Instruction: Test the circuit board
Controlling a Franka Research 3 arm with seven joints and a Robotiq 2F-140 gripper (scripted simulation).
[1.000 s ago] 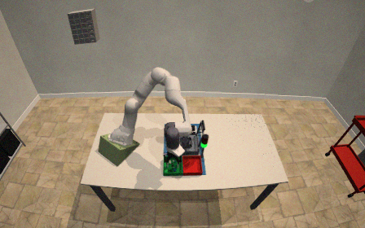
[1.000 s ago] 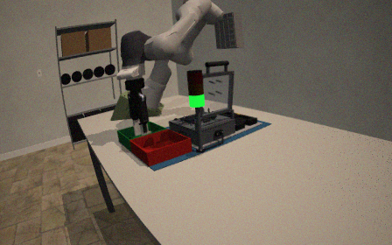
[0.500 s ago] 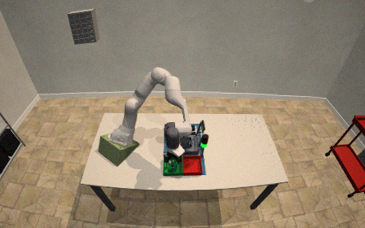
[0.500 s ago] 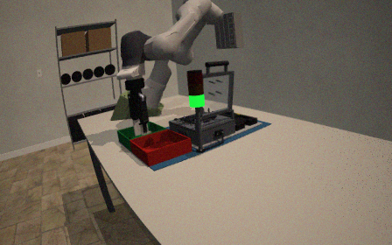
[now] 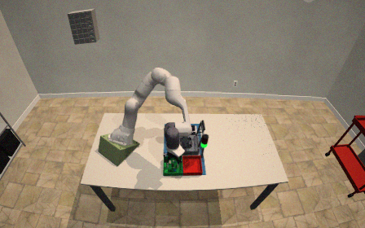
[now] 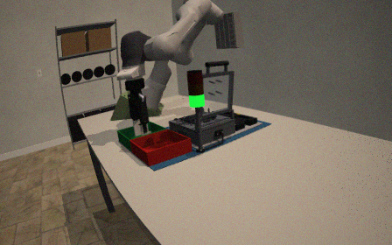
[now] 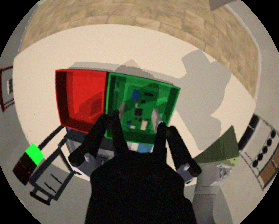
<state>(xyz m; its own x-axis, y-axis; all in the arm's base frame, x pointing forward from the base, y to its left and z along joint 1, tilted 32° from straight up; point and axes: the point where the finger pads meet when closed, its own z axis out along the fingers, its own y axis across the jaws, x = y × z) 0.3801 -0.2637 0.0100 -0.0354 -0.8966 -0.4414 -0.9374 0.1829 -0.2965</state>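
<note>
Top view: on the desk, the end effector hangs over the green bin, beside the red bin. Exterior view: the signal tower glows green by the tester, whose lid stands raised. Wrist view: the fingers are open above the circuit board, which lies inside the green bin.

A white-topped table on dark legs carries everything. Near its middle lies a blue bench mat, holding the tester, the signal tower, a red bin and a green bin toward the front edge. At the left edge sits the arm's green pedestal.
</note>
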